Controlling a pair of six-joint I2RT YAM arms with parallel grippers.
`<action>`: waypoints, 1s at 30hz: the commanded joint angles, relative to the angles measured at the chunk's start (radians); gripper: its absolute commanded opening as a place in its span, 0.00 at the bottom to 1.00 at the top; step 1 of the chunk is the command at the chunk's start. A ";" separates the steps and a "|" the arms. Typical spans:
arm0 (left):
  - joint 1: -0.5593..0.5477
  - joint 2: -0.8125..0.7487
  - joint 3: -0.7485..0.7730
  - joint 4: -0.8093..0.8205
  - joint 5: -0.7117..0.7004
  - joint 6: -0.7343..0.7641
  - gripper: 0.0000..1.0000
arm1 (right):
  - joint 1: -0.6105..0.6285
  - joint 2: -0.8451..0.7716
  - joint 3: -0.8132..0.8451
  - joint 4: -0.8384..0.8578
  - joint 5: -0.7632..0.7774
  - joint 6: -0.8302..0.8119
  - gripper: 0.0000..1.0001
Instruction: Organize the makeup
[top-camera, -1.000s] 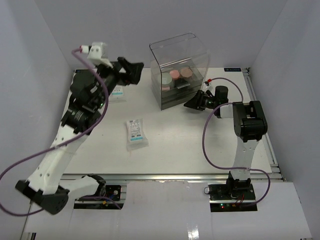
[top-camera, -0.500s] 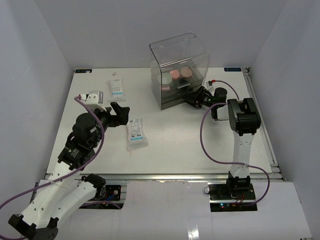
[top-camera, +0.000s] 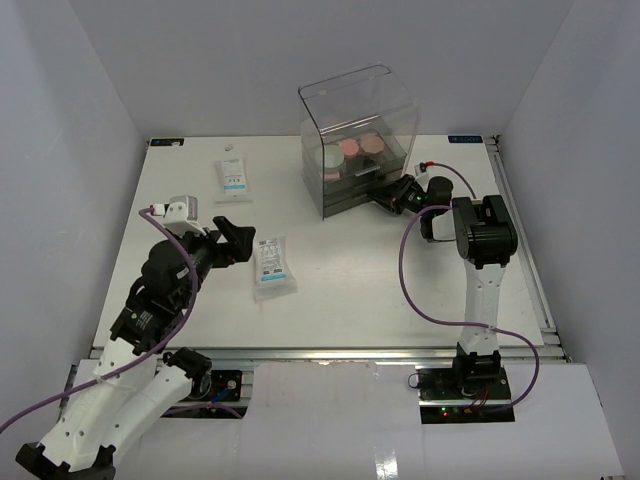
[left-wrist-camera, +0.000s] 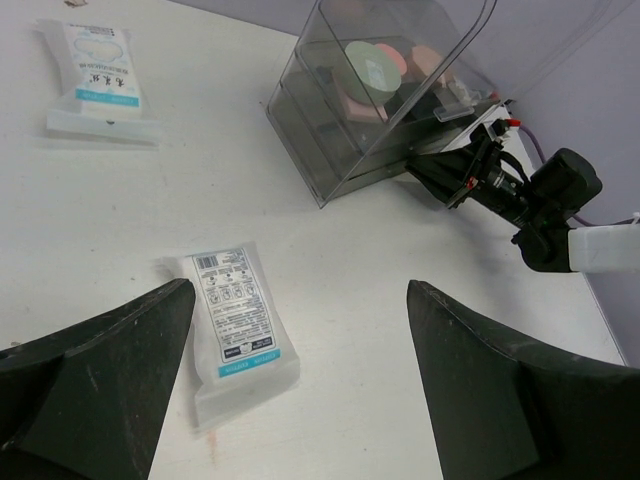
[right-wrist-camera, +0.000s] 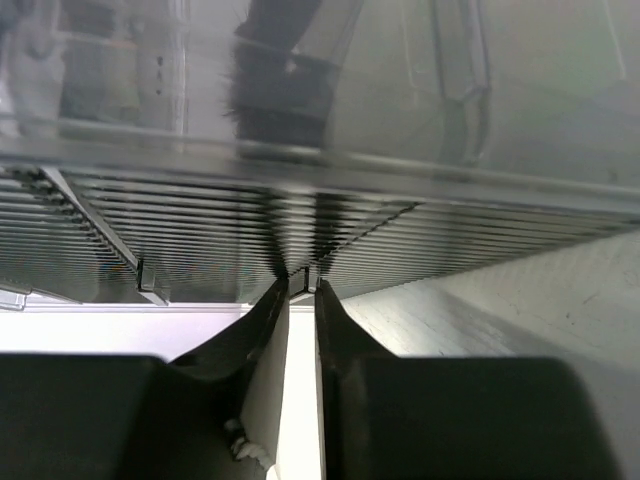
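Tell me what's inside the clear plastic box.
Inside the clear plastic box, above its dark drawers, sit a pale green compact, a pink compact and a beige compact. The drawers' contents are hidden.

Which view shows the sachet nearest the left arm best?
Left wrist: the sachet lies large and unblocked between its fingers. Top external shows it whole but small. Right wrist shows only the clear box.

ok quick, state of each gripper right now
Left gripper: open, empty, near the sachet.
Right gripper: shut, tips against the box drawer front, nothing visible between them.
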 joint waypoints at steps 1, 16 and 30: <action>0.003 0.010 -0.005 -0.030 -0.002 -0.028 0.98 | -0.008 0.012 0.001 0.107 0.072 0.015 0.11; 0.003 0.197 -0.029 -0.151 0.071 -0.116 0.98 | -0.109 -0.181 -0.362 0.156 -0.075 -0.090 0.08; 0.003 0.320 -0.052 -0.130 0.083 -0.140 0.98 | -0.151 -0.278 -0.513 0.143 -0.097 -0.150 0.10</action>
